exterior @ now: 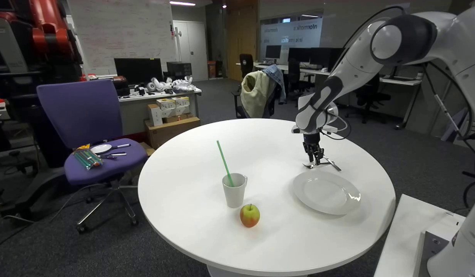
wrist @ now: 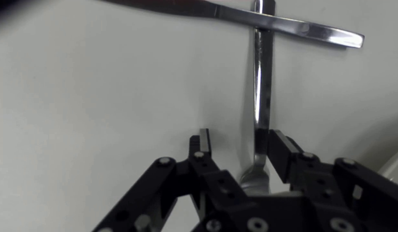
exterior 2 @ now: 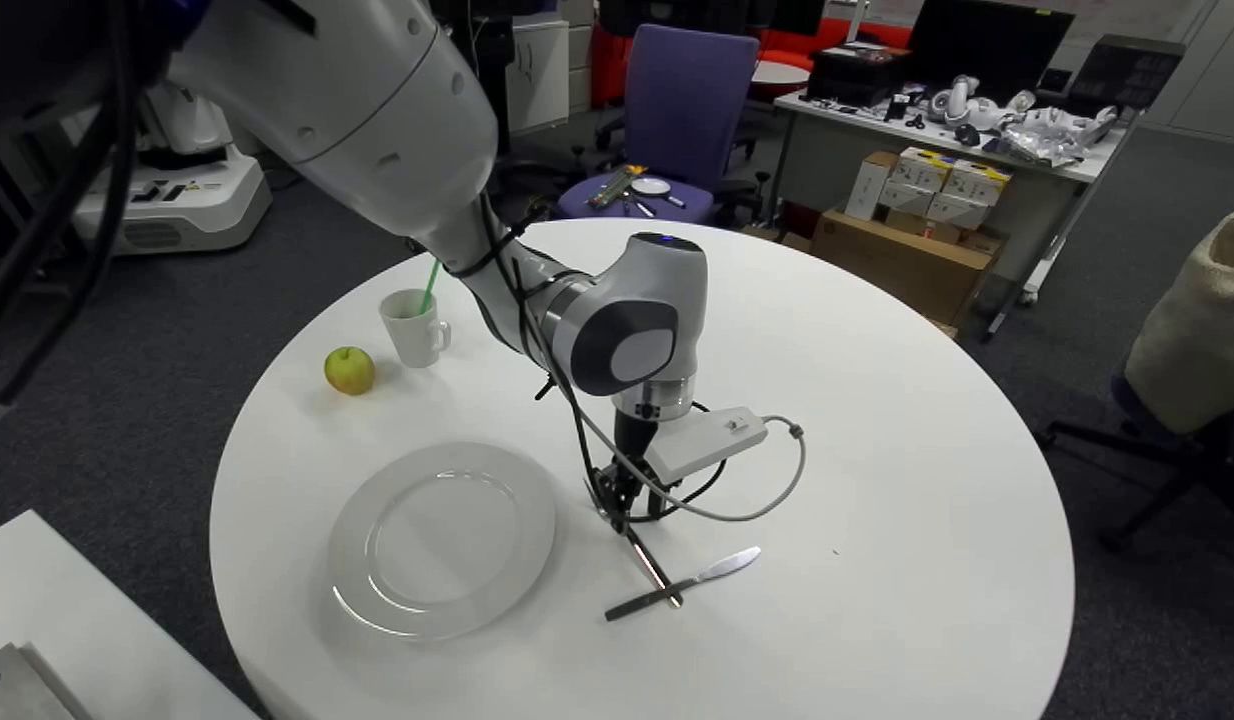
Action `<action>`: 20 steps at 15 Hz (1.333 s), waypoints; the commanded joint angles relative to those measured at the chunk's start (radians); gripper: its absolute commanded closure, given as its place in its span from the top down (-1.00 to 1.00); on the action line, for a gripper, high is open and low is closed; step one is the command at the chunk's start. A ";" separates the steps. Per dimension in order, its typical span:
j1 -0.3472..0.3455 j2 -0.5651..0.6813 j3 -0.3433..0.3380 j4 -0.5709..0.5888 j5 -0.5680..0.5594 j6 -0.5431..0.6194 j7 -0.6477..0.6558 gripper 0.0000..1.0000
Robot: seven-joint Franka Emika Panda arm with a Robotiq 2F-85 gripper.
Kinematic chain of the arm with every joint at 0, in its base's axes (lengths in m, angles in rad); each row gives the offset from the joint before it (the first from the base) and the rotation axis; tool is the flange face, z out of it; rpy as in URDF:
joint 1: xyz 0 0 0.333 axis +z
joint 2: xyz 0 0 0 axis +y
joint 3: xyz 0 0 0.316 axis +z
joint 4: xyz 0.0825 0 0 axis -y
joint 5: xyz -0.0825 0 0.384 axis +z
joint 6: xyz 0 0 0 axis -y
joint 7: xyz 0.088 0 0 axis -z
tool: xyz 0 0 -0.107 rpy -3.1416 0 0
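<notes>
My gripper [wrist: 239,138] is open and points down, close to the white table. It also shows in both exterior views [exterior: 315,159] [exterior 2: 637,510]. A shiny metal utensil [wrist: 263,80] lies between the fingers, nearer the right finger in the wrist view, seemingly touching or almost touching it. Its wide head is partly hidden by the gripper, so I cannot tell fork from spoon. Its handle shows in an exterior view [exterior 2: 649,560]. A knife [wrist: 289,25] lies across the handle's far end; it also shows in an exterior view [exterior 2: 682,585]. A white plate [exterior: 326,192] is beside the gripper.
A white mug [exterior: 233,196] with a green straw [exterior: 223,159] stands on the round table [exterior: 191,165]. A red-green apple [exterior: 250,216] is beside the mug. A purple chair [exterior: 83,111] holding small items stands beyond the table. Cables [exterior 2: 757,515] hang by the wrist.
</notes>
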 commanded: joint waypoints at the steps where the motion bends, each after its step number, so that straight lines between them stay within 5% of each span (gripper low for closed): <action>1: -0.014 -0.009 0.007 0.021 0.031 -0.006 0.017 -0.53; 2: -0.018 -0.012 0.010 0.022 0.039 -0.006 0.017 -0.44; 3: -0.020 -0.016 0.011 0.022 0.047 -0.005 0.018 0.19; 4: -0.023 -0.021 0.013 0.019 0.057 -0.004 0.016 0.10; 6: -0.025 -0.020 0.012 0.025 0.070 -0.003 0.018 0.25; 7: -0.026 -0.020 0.012 0.027 0.075 -0.005 0.019 -0.58; 9: -0.028 -0.020 0.012 0.028 0.084 -0.005 0.019 -0.50; 12: -0.033 -0.021 0.013 0.031 0.105 -0.010 0.021 -0.92; 14: -0.037 -0.023 0.015 0.032 0.117 -0.011 0.023 -1.00; 15: -0.037 -0.024 0.013 0.030 0.120 -0.002 0.026 -0.54; 17: -0.040 -0.029 0.014 0.028 0.130 -0.007 0.030 -0.46; 20: -0.042 -0.035 0.011 0.020 0.140 -0.002 0.042 -0.06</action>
